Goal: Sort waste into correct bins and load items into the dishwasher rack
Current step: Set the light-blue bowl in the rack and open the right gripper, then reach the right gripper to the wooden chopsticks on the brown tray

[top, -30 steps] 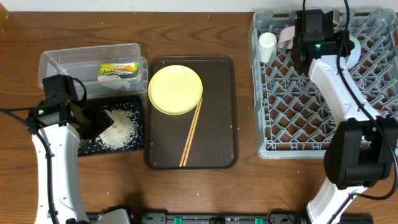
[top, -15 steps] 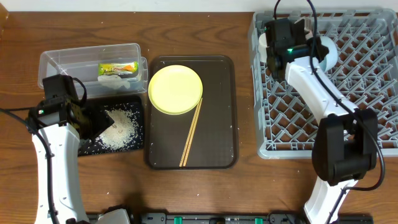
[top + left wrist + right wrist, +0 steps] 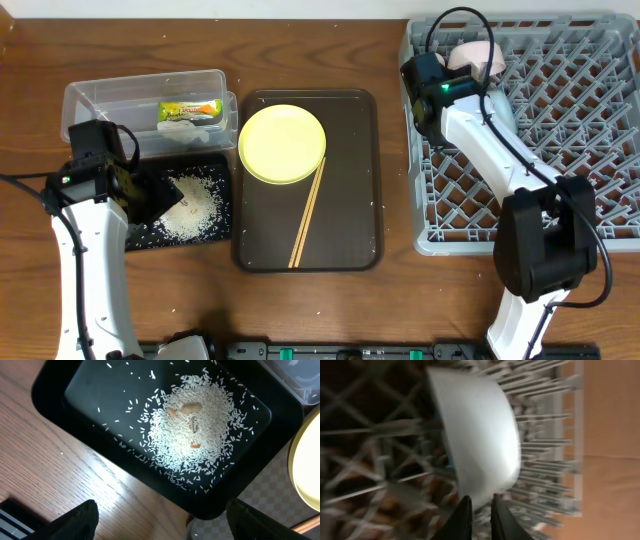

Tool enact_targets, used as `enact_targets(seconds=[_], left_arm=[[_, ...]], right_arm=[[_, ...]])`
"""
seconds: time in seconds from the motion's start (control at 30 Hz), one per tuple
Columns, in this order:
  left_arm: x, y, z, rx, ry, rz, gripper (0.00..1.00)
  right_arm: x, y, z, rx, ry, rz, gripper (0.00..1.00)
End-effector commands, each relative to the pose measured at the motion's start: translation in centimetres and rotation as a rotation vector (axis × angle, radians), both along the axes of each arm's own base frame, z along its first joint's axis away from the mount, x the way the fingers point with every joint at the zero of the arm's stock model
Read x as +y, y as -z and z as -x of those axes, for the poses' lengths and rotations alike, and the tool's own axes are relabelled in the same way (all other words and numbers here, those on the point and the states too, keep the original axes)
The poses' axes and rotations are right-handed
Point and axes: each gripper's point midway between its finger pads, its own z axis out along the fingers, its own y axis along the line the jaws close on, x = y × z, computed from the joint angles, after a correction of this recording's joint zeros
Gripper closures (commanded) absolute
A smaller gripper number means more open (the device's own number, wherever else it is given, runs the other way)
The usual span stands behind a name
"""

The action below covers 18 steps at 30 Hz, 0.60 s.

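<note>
Swung leftward since a second ago, the right arm now stretches across the large square grey plastic dishwasher rack [image 3: 580,130], its wrist over the rack's left edge. The right claw [image 3: 478,507] is just starting to open on the rim of the light blue bowl [image 3: 480,440] standing on edge among the pegs. The left arm bends over the shallow black rectangular tray [image 3: 80,395], with the left claw [image 3: 160,512] spread wide and empty above the loose white rice grains [image 3: 215,425].

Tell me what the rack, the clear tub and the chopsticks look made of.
The rack: grey plastic, matte, judging by its moulded lattice. The clear tub: plastic, with glossy, transparent walls. The chopsticks: probably wood or bamboo, pale tan and dull; the grain is too small to see.
</note>
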Motion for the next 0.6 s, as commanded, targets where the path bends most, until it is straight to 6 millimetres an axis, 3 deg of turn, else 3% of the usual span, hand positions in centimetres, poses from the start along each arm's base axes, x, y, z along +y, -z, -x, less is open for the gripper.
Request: enact_targets(seconds=[0.0,0.13,0.23,0.4,0.57], left_arm=[[0.1,0.2,0.4,0.01,-0.015,0.0,0.16],[0.1,0.2,0.4,0.01,-0.015,0.0,0.16],[0.1,0.2,0.4,0.01,-0.015,0.0,0.15],[0.1,0.2,0.4,0.01,-0.015,0.0,0.15],[0.1,0.2,0.4,0.01,-0.015,0.0,0.15]], right_arm=[[2.1,-2.1,0.3,-0.088,0.007,-0.178,0.77],[3.7,-5.4,0.5,-0.169,-0.031,-0.322,0.55],[7.5,-7.1,1.1,-0.176,-0.125,-0.57,0.47],[15.8,-8.4,3.4,-0.056,-0.316,-0.997,0.44],[20.7,-6.4,6.2,0.089,-0.378,-1.082,0.51]])
